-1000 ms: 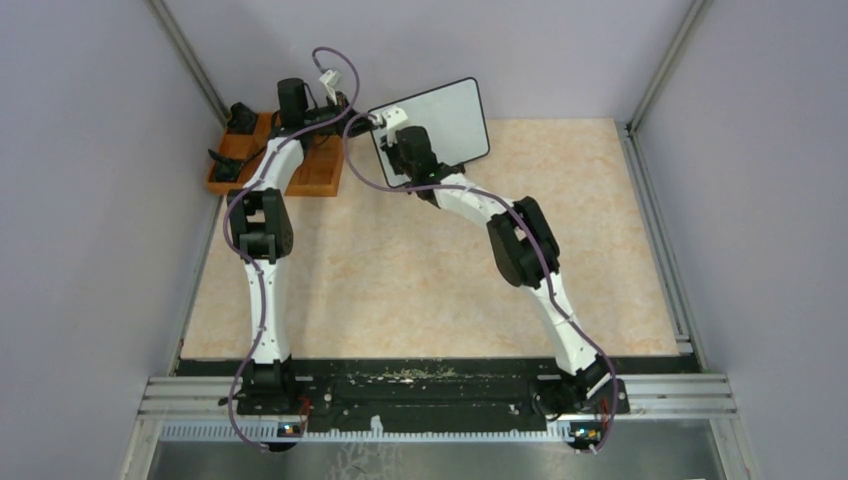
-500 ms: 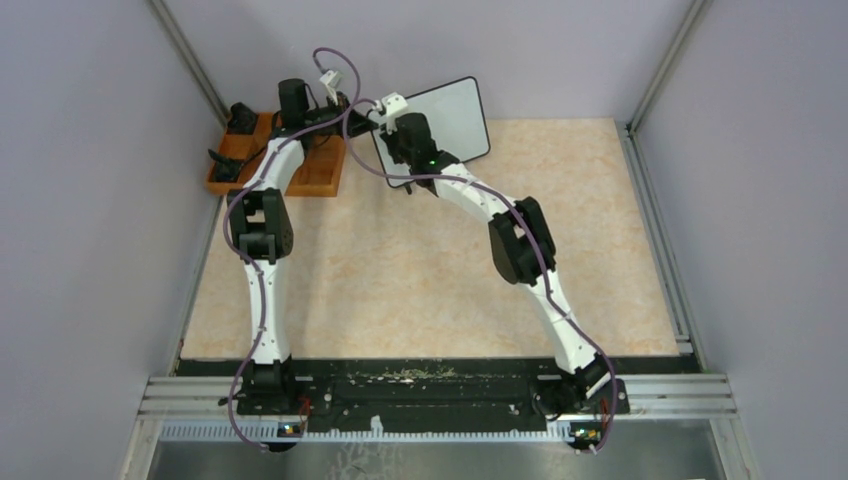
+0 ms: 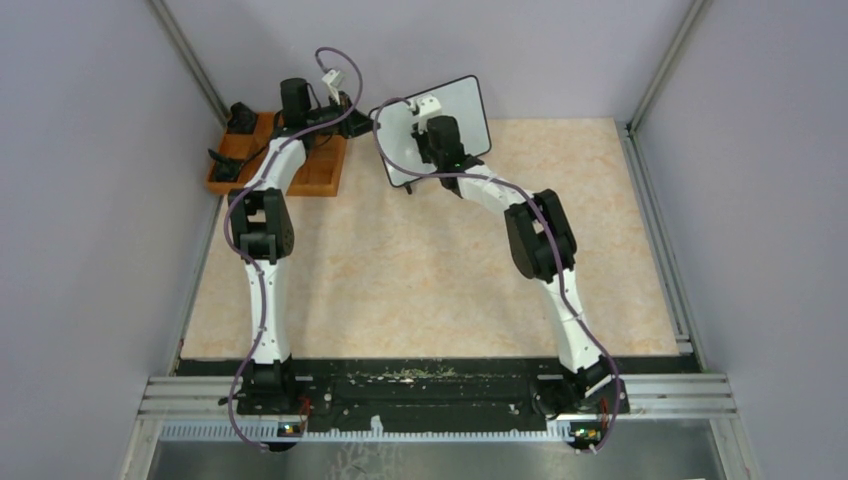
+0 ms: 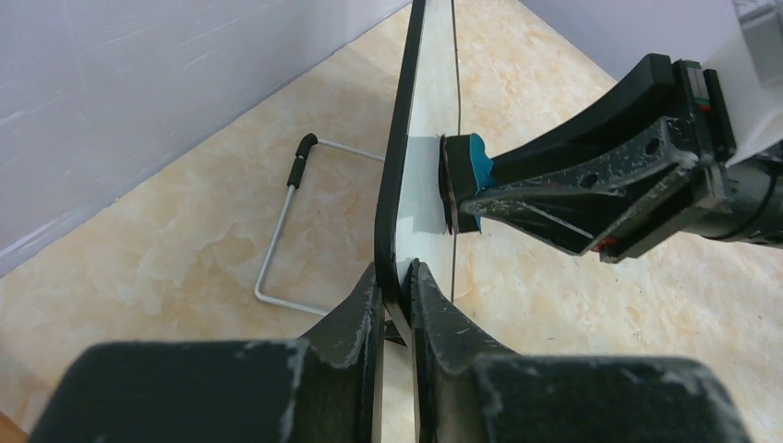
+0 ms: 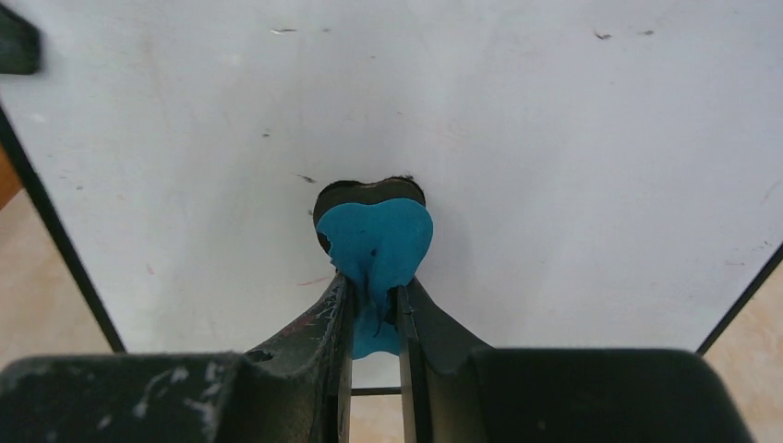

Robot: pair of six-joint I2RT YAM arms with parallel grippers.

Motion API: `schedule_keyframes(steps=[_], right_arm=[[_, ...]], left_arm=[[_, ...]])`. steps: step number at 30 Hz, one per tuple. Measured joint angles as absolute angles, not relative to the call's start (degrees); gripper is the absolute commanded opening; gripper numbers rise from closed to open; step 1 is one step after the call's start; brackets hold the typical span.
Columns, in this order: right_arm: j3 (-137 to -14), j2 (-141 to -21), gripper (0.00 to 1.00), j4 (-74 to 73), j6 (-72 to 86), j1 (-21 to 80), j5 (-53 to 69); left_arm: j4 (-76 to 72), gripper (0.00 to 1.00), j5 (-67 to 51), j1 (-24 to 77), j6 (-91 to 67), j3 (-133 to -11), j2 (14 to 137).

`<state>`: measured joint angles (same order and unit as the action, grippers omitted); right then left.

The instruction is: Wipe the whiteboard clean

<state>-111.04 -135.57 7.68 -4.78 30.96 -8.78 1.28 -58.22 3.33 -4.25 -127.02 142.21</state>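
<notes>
The whiteboard (image 3: 470, 112), white with a thin black frame, stands tilted at the back of the table. My left gripper (image 4: 395, 281) is shut on its black left edge (image 4: 395, 198), seen edge-on. My right gripper (image 5: 373, 300) is shut on a blue eraser (image 5: 377, 235) and presses it flat against the white face (image 5: 554, 138), near the middle. The eraser also shows in the left wrist view (image 4: 466, 171) against the board. The face looks clean apart from faint specks and a small red trace. In the top view the right wrist (image 3: 440, 135) covers the board's middle.
An orange wooden compartment tray (image 3: 318, 172) with black items sits at the back left, under the left arm. A bent wire stand (image 4: 282, 231) lies on the table behind the board. Grey walls close in the back and sides.
My right gripper has slid the eraser to the right across the board, from its left part to its middle. The left gripper and the board have stayed put.
</notes>
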Motion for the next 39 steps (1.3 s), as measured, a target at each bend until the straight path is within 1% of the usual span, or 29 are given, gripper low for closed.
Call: schedule_keyframes(steps=[11, 18, 32, 36, 39], right_arm=[[-104.14, -133.36, 0.00, 12.64, -3.18, 29.50, -8.78], [-103.59, -133.27, 0.00, 13.06, -2.83, 30.28, -8.93], [-104.05, -133.27, 0.00, 9.32, -2.81, 35.42, -6.92], [-103.50, -133.01, 0.00, 8.49, -3.05, 36.27, -7.90], [-100.82, -130.43, 0.00, 5.82, -3.33, 35.62, -9.80]], left_arm=[[1.32, 0.00, -58.67, 3.51, -4.23, -127.02, 142.10], [1.54, 0.00, -58.74, 3.44, -4.21, -127.02, 142.06], [1.69, 0.00, -59.13, 3.31, -4.21, -127.02, 142.04], [1.72, 0.00, -59.11, 3.31, -4.14, -127.00, 141.99], [1.76, 0.00, -59.11, 3.31, -3.97, -126.87, 141.86]])
